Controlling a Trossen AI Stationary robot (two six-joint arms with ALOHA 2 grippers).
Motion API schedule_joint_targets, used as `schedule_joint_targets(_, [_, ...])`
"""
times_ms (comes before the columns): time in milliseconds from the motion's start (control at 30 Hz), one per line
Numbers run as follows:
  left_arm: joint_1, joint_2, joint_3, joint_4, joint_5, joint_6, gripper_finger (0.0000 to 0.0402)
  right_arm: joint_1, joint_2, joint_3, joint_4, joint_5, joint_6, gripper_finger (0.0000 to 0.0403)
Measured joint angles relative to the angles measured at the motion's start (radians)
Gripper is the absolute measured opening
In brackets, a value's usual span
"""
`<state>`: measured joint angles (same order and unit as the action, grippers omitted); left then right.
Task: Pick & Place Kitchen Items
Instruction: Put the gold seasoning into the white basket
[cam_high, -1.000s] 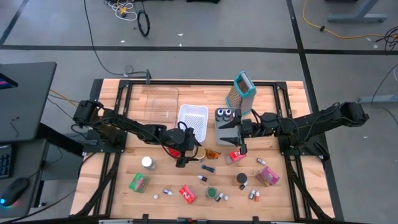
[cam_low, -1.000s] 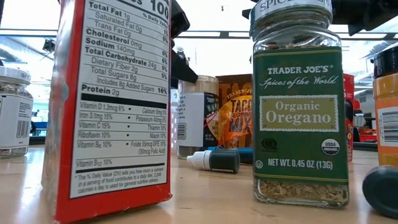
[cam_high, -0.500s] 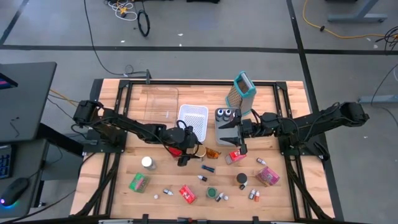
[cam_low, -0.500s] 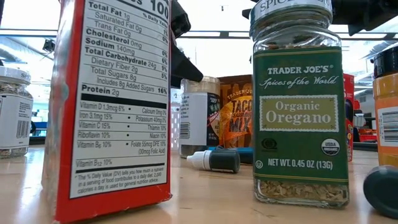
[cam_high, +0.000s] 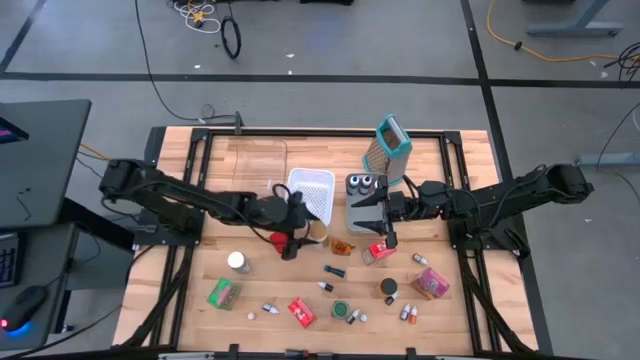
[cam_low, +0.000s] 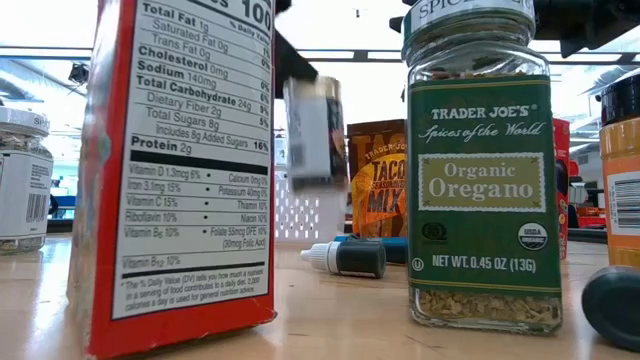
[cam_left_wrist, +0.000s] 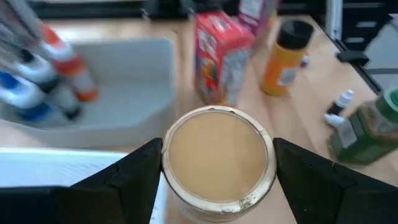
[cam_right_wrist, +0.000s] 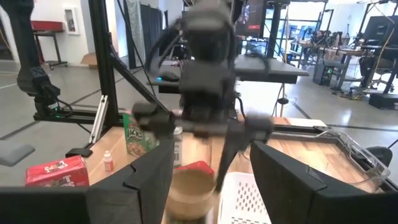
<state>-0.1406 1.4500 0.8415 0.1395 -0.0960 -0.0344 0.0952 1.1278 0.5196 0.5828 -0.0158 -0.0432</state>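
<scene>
On the far left: a dark desk (cam_high: 40, 150) stands beside the wooden surface (cam_high: 180, 290), on a grey floor (cam_high: 330, 40) with loose cables (cam_high: 210, 15).
Left side of surface: a white-capped jar (cam_high: 238, 262) and a green packet (cam_high: 223, 294) lie near the front; a clear bin (cam_high: 256, 160) sits at the back.
Left pincer (cam_high: 297, 232): just in front of the white bin (cam_high: 311, 190), clamped on a tan-lidded jar (cam_left_wrist: 217, 158); the wrist view shows a finger pressed to each side of it, and the low view shows the jar clear of the surface.
Middle front: a red packet (cam_high: 301, 313), a green-lidded jar (cam_high: 341, 309), a small dark bottle (cam_high: 335, 271) lying flat and tiny white bottles (cam_high: 268, 308).
Middle back: a grey bin (cam_high: 364, 203) with jars inside, and beside it a metal grater (cam_high: 388, 148) with a teal top.
Right pincer (cam_high: 373, 222): over the grey bin's front edge, fingers spread apart and empty; a red box (cam_high: 379, 250) stands just in front of it.
Right front: a pink packet (cam_high: 432, 283), a dark-capped jar (cam_high: 388, 288) and more small bottles (cam_high: 408, 313).
Low view: an oregano jar (cam_low: 482, 170) and a red nutrition-label box (cam_low: 180, 165) stand closest, a taco mix packet (cam_low: 376, 180) behind.
Room: the right wrist view shows a workshop with black frames (cam_right_wrist: 102, 68), desks and monitors.
</scene>
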Motion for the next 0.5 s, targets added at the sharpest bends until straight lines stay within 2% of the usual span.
schedule_joint_targets(167, [0.005, -0.125, 0.040, -0.133, -0.168, 0.035, 0.0287, 0.000, 0.000, 0.000, 0.002, 0.000, 0.001, 0.0224])
schedule_joint_targets(300, [0.028, -0.203, 0.051, -0.156, -0.247, 0.033, 0.0283, 0.000, 0.000, 0.000, 0.001, 0.000, 0.001, 0.0224])
schedule_joint_targets(500, [0.132, -0.215, 0.050, -0.180, -0.332, 0.032, 0.0287, 0.000, 0.000, -0.001, 0.006, 0.000, 0.001, 0.0224])
